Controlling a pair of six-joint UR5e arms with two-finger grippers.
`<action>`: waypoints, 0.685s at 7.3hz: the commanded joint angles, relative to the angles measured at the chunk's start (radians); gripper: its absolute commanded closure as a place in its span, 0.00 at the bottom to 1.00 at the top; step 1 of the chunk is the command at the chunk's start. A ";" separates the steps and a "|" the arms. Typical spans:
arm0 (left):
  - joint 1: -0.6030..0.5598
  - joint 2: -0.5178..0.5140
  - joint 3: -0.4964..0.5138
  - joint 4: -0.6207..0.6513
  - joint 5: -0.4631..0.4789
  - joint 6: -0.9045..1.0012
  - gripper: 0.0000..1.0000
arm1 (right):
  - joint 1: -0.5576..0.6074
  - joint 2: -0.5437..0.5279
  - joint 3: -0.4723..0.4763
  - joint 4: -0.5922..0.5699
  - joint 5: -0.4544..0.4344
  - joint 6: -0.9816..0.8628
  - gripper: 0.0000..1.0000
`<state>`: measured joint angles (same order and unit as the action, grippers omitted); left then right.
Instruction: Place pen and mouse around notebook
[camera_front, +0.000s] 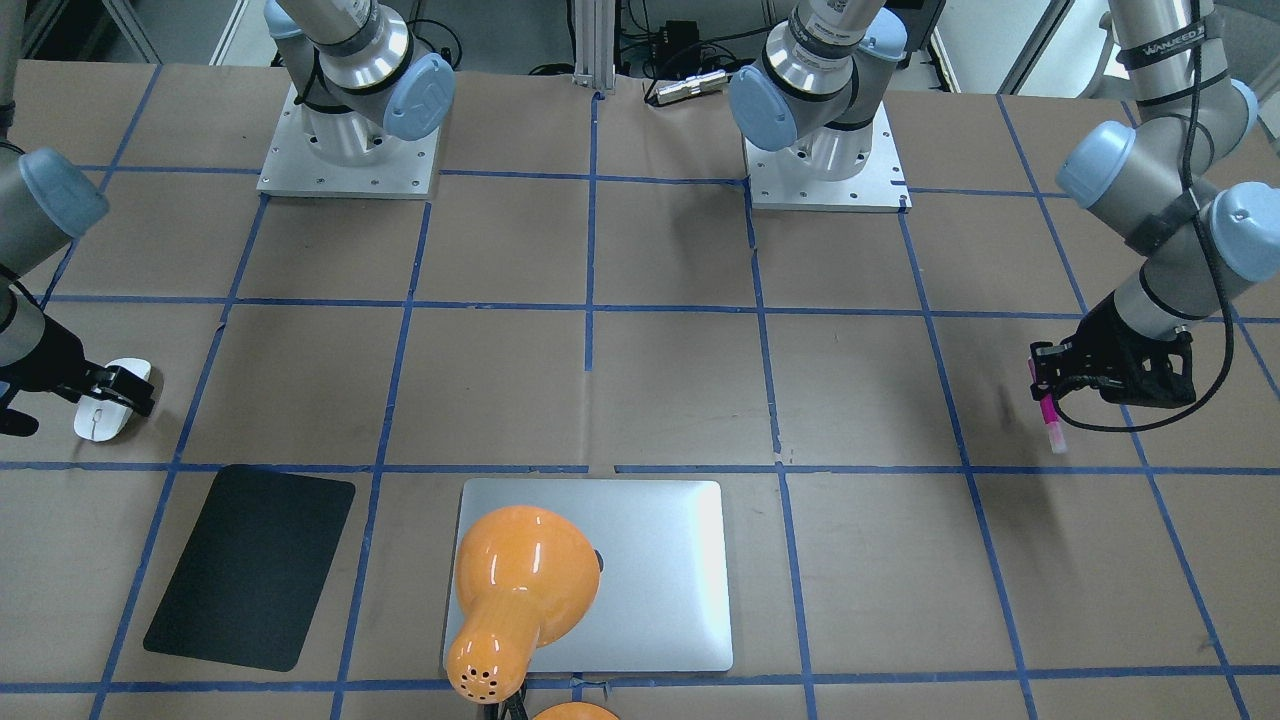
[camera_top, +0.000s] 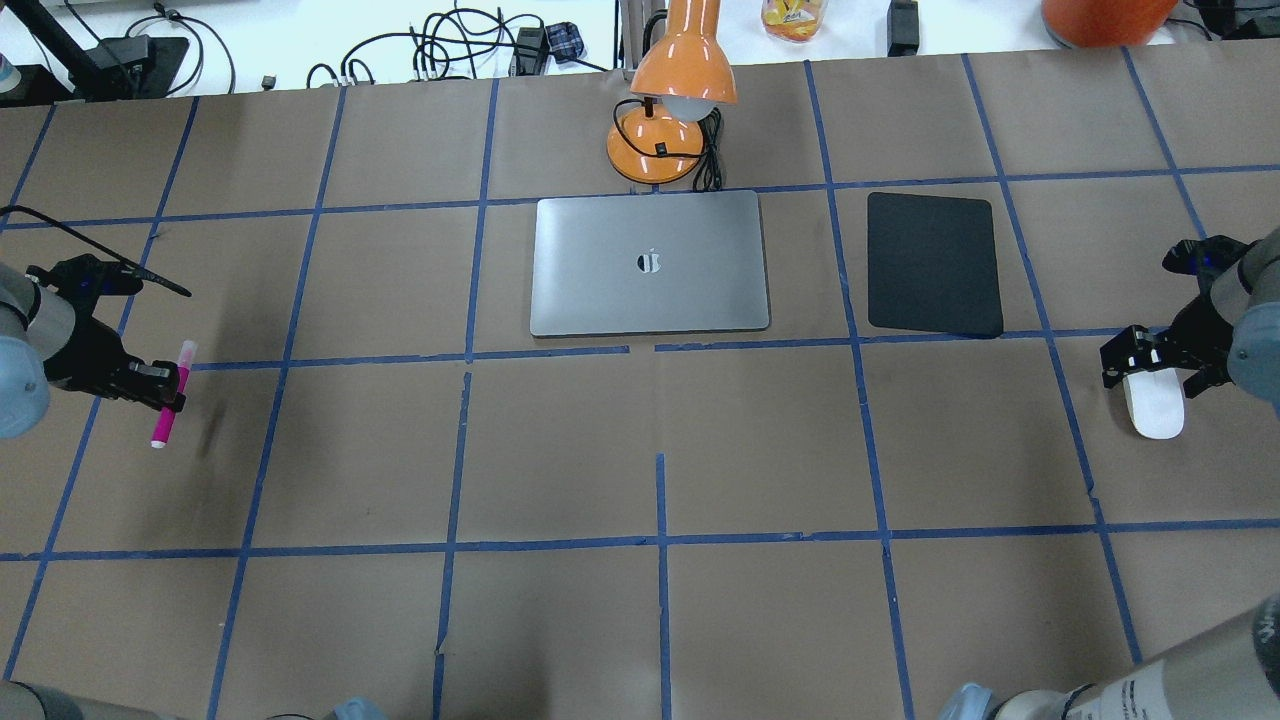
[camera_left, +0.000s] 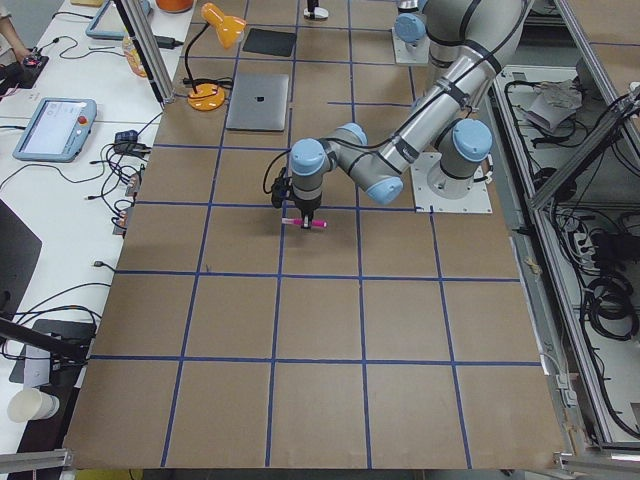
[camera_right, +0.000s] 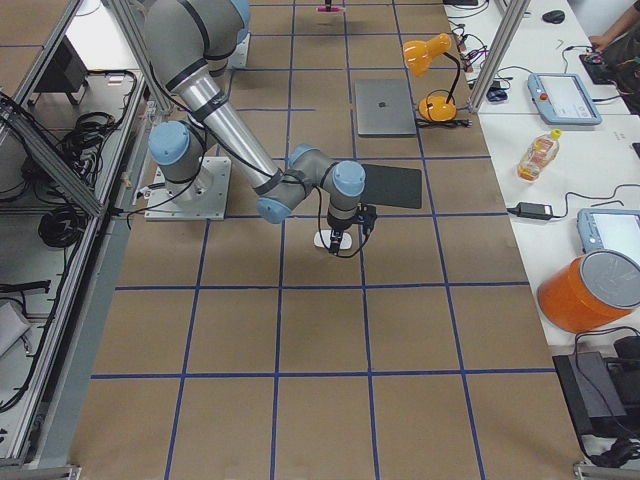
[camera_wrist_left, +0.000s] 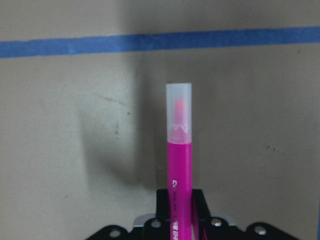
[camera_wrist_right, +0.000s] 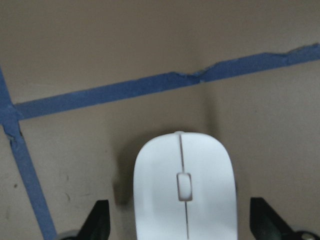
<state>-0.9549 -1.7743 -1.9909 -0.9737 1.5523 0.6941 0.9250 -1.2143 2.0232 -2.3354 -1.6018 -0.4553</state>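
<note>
My left gripper (camera_top: 160, 385) is shut on the magenta pen (camera_top: 168, 398) near the table's left end. The pen (camera_wrist_left: 180, 165) sticks out past the fingers with its pale cap forward, and its shadow falls apart from it on the paper. At the right end, my right gripper (camera_top: 1150, 362) stands open over the white mouse (camera_top: 1155, 402). In the right wrist view the mouse (camera_wrist_right: 184, 190) lies on the table between the fingers (camera_wrist_right: 99, 221), with a gap on each side. The silver notebook (camera_top: 650, 300) lies closed at the far middle, away from both grippers.
A thin black mat (camera_top: 933, 262) lies just right of the notebook. An orange desk lamp (camera_top: 668, 110) stands behind the notebook, its head hanging over it (camera_front: 520, 580). Blue tape lines grid the brown paper. The arm bases (camera_front: 348, 150) sit at the robot's edge.
</note>
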 joint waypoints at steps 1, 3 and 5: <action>-0.163 0.106 0.058 -0.160 -0.026 -0.115 1.00 | 0.000 -0.001 -0.001 0.001 -0.007 0.000 0.28; -0.325 0.183 0.061 -0.166 -0.057 -0.283 1.00 | 0.000 -0.004 -0.001 0.004 -0.013 0.001 0.49; -0.547 0.158 0.092 -0.133 -0.096 -0.605 1.00 | 0.000 -0.011 -0.001 0.011 -0.013 0.007 0.52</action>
<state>-1.3609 -1.6038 -1.9207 -1.1280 1.4837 0.2893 0.9249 -1.2214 2.0225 -2.3281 -1.6148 -0.4500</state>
